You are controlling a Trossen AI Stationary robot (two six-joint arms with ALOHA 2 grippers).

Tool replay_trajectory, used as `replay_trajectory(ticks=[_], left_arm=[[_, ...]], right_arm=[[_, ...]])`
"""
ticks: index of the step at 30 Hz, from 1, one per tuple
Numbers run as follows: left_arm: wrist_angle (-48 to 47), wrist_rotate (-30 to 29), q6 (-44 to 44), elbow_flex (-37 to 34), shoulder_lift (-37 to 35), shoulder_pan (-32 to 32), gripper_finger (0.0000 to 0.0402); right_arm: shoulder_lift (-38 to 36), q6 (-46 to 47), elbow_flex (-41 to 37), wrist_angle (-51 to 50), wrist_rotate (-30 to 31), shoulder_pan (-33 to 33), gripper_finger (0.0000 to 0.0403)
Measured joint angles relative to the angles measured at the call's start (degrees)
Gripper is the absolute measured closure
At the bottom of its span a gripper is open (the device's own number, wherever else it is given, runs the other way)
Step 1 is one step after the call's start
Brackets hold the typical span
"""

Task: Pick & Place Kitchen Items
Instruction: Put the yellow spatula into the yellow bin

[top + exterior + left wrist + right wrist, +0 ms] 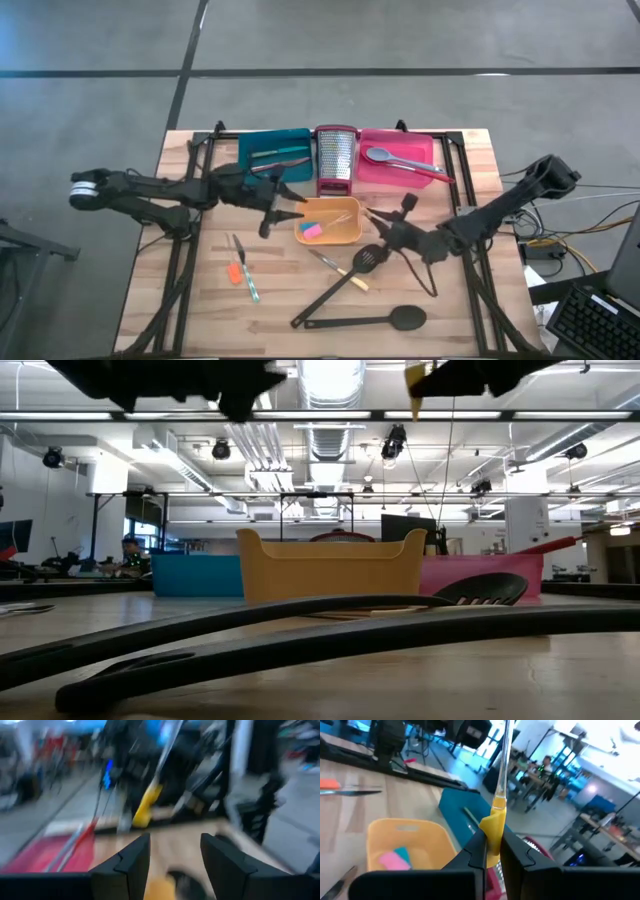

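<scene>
Meanwhile the right gripper (492, 851) hung above the table just right of the orange tray (345, 236), its fingers clenched on the yellow head of a thin clear-shafted tool (499, 810), which stood up out of the grip. The left gripper (172, 862) hovered at the tray's left edge with its fingers released and nothing between them. Inside the tray lay small pink and blue pieces (311, 230). On the wood near the right gripper rested a slotted spatula (367, 259), a long black spoon (370, 321) closer to the table's front, and a thin yellow-handled tool (340, 270) crossing the spatula's handle. To the left lay an orange-headed tool (236, 270) and a green-handled tool (250, 285). At the back, a grey spoon (385, 156) sat in the pink tray (425, 147), thin utensils in the teal tray (250, 145), and a steel grater (335, 160) between the two
</scene>
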Motion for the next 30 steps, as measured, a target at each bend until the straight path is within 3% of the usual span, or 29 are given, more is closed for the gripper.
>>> replay_trajectory(ticks=[5, 8, 11, 17, 30], left_arm=[[9.1, 7.5, 6.8, 0.0, 3.1, -0.5, 0.0223], [10.8, 7.7, 13.3, 0.0, 5.7, -0.8, 0.0223], [15.4, 6.0, 14.4, 0.1, 9.1, -0.8, 0.0223], [18.3, 4.3, 14.6, 4.7, 14.7, -0.8, 0.0223], [15.2, 9.2, 13.9, 14.9, 20.9, -0.8, 0.0223]], right_arm=[[2.6, -1.0, 1.7, 4.5, -10.0, -4.1, 0.0384], [3.0, 1.5, 2.6, 4.7, -16.5, -6.0, 0.0384], [3.5, 2.6, 2.6, 4.8, -21.0, -7.0, 0.0384], [4.9, 2.8, 2.6, 4.8, -21.5, -7.2, 0.0384], [4.8, 3.0, 2.6, 4.8, -22.5, -7.2, 0.0385]])
